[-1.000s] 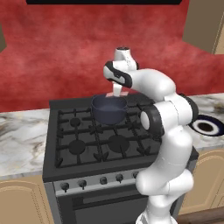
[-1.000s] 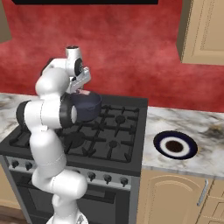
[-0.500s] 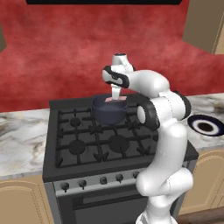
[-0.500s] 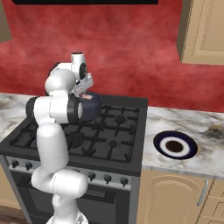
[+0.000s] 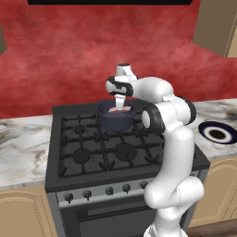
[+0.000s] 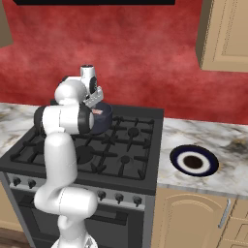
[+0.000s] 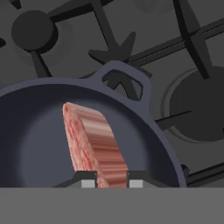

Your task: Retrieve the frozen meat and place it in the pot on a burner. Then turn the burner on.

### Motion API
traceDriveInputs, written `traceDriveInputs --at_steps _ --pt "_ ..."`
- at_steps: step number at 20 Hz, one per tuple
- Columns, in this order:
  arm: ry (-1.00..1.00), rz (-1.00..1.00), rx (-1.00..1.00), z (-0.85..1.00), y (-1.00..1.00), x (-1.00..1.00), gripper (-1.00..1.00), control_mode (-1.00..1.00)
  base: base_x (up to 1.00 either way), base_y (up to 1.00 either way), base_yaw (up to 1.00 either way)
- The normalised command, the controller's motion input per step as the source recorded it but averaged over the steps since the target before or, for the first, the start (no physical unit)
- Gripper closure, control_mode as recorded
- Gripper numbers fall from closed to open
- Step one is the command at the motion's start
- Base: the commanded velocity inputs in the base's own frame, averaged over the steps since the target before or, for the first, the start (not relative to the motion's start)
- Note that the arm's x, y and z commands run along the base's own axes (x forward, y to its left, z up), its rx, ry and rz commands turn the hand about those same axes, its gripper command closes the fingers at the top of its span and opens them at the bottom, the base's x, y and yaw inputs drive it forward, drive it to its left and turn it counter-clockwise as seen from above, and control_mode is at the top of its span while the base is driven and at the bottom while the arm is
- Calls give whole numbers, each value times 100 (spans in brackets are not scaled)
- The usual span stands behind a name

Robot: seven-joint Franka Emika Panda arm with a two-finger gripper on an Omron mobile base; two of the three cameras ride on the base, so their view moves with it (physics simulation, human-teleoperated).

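Now, in the left base view, the pincer (image 5: 120, 108) has come lower over the small dark blue-grey metal pot (image 5: 115, 116) on the black gas stove (image 5: 83, 155), by the marble tabletop (image 5: 21, 148) and red wall (image 5: 69, 51). In the right base view, the dark-rimmed white plate (image 6: 193, 160) lies apart. In the hand view, the pincer is closed on the pink slab of frozen meat (image 7: 94, 142), inside the pot.

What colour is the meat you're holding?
Pink-red with pale streaks; the meat shows best in the hand view, over the pot.
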Motion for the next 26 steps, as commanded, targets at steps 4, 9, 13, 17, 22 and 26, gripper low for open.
traceDriveInputs --at_steps 4,9,13,17,22,26 --pt "0 -1 0 -32 11 16 100 -100 0 0 0" --pt "-1 0 0 -11 15 13 100 -100 0 0 0" --pt "0 0 0 -11 16 14 100 -100 0 0 0" --pt "0 0 0 -12 16 15 -100 -100 0 0 0" --pt "0 0 0 -6 11 9 -100 -100 0 0 0" --pt "0 0 0 -1 3 2 -100 -100 0 0 0"
